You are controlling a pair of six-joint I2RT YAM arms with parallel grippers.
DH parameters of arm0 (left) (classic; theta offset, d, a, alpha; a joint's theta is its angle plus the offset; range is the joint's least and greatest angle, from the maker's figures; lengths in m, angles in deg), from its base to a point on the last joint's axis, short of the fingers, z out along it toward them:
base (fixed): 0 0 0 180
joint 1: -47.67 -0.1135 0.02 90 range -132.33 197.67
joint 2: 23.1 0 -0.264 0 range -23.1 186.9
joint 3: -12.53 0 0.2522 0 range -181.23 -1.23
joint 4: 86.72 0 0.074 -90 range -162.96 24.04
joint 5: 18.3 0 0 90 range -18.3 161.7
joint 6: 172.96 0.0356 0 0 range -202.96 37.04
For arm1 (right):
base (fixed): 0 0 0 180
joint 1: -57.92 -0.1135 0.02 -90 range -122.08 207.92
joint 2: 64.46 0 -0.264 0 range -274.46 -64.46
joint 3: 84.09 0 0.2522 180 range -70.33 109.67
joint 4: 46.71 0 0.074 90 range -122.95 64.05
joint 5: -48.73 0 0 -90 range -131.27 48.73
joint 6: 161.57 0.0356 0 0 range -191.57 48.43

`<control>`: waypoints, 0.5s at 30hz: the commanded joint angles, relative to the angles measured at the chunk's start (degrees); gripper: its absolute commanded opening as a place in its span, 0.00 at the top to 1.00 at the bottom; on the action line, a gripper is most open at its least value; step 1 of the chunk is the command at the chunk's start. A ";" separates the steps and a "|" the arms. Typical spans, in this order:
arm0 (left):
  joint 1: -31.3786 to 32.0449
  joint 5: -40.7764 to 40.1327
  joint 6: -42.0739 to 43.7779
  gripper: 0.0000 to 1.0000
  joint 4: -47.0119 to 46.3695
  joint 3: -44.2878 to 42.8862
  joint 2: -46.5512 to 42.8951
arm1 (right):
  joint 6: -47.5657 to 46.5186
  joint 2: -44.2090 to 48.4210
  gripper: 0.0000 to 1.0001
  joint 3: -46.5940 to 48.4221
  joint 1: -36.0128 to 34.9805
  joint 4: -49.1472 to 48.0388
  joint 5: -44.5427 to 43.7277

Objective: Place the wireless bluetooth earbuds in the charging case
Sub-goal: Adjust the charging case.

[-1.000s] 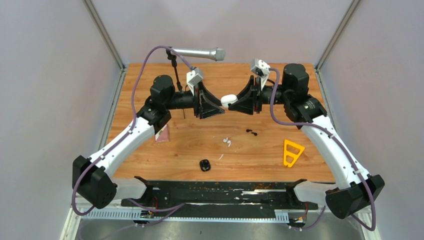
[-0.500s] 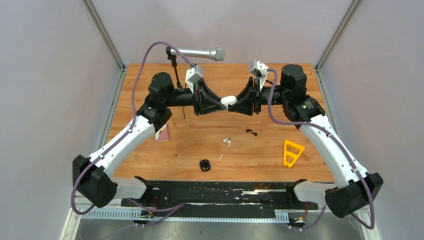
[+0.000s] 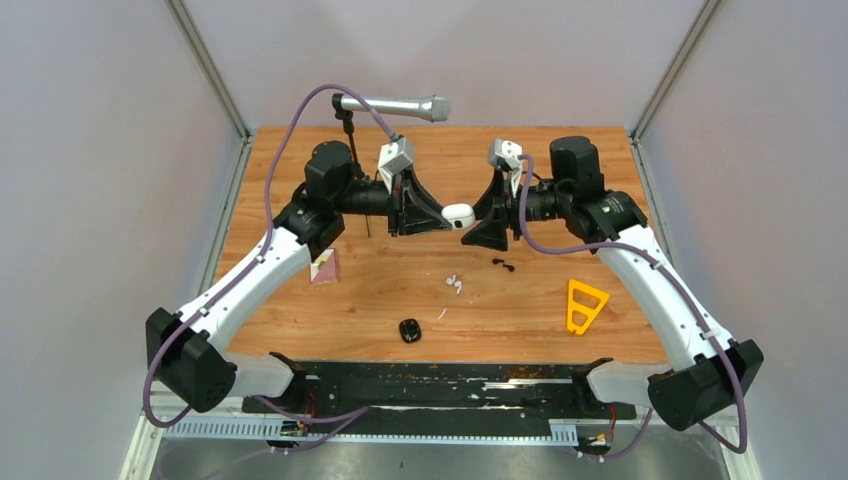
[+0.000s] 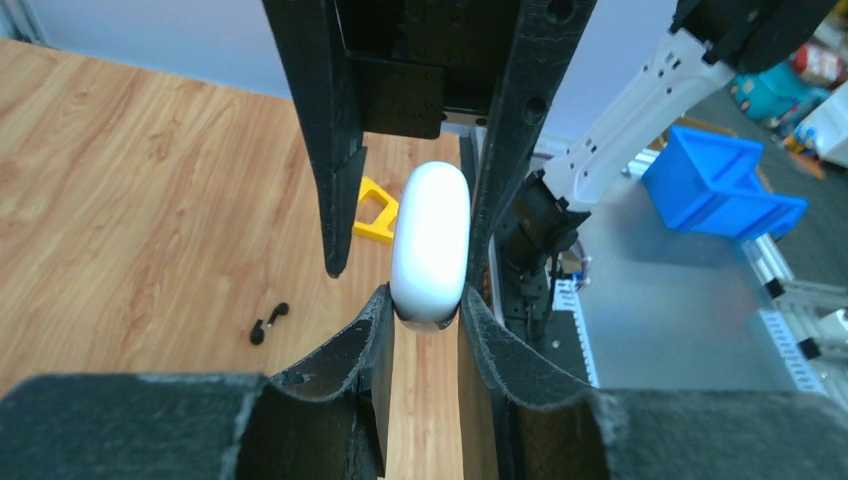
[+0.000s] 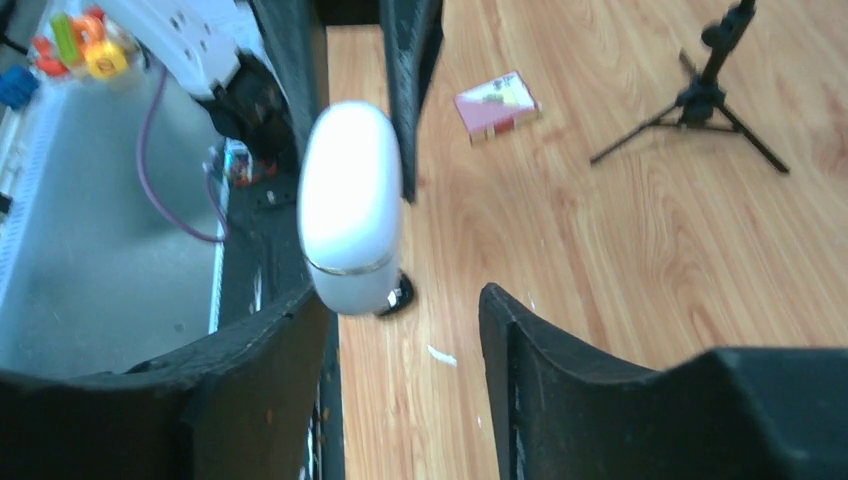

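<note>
The left gripper [image 4: 428, 300] clamps one end of the glossy white oval charging case [image 4: 430, 230]. The right gripper [image 5: 402, 295], jaws apart and perhaps touching it, could knock it loose.

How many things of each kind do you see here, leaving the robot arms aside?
Charging cases: 2 (glossy white oval case, small black rounded case)
Earbuds: 4 (tiny white pair, tiny black pair)
Yellow plastic triangle frame: 1
Pink card box: 1
Silver microphone on black stand: 1
Total: 9
</note>
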 commanded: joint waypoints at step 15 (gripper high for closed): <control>0.88 -3.97 33.88 1.00 36.37 -10.11 1.05 | -22.85 -8.29 0.53 16.34 -5.64 25.48 -7.87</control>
